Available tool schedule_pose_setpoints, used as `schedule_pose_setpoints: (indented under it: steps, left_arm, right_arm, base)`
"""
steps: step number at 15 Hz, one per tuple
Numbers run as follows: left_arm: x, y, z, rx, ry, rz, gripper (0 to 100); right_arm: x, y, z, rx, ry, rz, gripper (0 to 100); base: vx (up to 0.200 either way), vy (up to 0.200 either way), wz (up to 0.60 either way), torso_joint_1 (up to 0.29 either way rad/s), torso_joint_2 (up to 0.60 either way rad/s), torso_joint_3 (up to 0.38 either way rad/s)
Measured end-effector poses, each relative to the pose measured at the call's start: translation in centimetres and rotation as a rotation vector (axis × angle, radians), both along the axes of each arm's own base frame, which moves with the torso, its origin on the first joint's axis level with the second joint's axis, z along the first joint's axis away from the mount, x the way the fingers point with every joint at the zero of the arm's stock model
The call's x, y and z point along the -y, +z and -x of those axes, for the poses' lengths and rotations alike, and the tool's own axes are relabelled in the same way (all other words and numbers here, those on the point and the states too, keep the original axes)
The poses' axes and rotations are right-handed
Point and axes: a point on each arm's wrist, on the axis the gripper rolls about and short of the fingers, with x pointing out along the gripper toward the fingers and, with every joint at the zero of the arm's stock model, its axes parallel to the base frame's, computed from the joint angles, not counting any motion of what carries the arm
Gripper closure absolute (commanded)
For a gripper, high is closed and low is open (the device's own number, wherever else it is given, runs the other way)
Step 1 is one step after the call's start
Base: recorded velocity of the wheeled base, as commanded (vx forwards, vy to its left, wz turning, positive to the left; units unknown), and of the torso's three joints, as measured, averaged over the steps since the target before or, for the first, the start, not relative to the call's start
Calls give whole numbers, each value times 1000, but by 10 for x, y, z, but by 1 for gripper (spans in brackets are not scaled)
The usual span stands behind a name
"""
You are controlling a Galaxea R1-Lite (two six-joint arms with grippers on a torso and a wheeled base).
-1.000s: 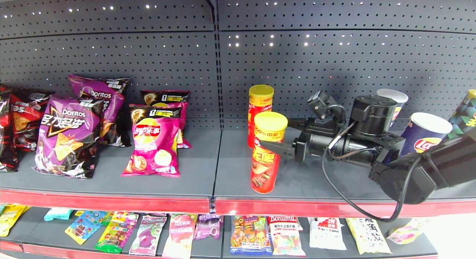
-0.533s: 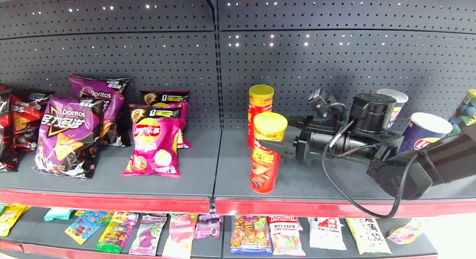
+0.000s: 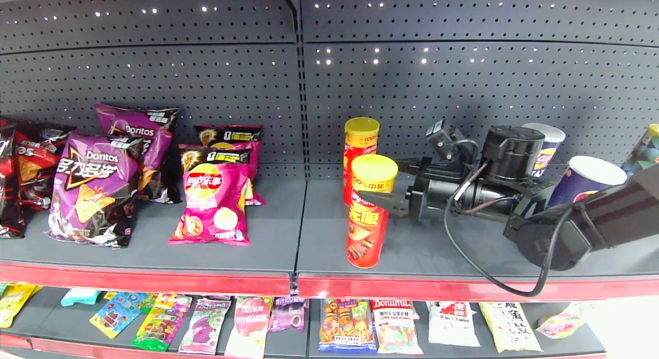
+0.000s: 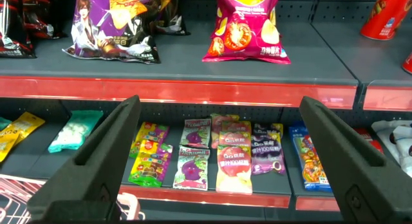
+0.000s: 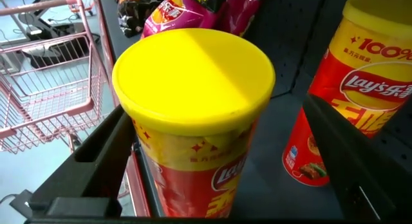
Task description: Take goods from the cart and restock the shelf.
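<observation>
A red chip can with a yellow lid [image 3: 366,230] stands upright near the front of the right shelf board [image 3: 437,251]. My right gripper [image 3: 381,183] is open around its upper part, one finger [image 3: 383,202] crossing the front of the can and the other behind it. In the right wrist view the can [image 5: 193,82] sits between the spread fingers of the gripper [image 5: 214,109], close to one finger [image 5: 103,153], with a gap to the other. A second identical can [image 3: 359,142] stands behind. My left gripper [image 4: 219,166] is open and holds nothing, lower down before the bottom shelf.
Purple and pink chip bags [image 3: 213,204] fill the left shelf board. Paper-lidded cups [image 3: 587,186] stand behind my right arm. Candy packs [image 4: 232,156] lie on the lower shelf. The pink wire cart [image 5: 45,89] stands below and behind.
The right arm's rear links have risen slightly and shifted left. The can and the fingertips around it have stayed in place.
</observation>
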Motion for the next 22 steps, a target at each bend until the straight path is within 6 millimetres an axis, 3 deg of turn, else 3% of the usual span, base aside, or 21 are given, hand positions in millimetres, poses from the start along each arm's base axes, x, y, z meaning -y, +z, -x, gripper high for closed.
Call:
schedule_pose_setpoints:
  steps: [3,4,15,22]
  left_arm:
    - [0,0,0,0,0,0,0]
    - [0,0,0,0,0,1,0]
    - [0,0,0,0,0,0,0]
    - [0,0,0,0,0,1,0]
  right_arm:
    - [1,-1,-1,5,-2,4,0]
    - [1,-1,0,5,-2,6,100]
    - [5,0,-3,76,-11,40,100]
    - [15,7,-2,94,145,14,100]
  base:
    - [0,0,0,0,0,0]
    - [0,0,0,0,0,0]
    - [0,0,0,0,0,0]
    - [0,0,0,0,0,0]
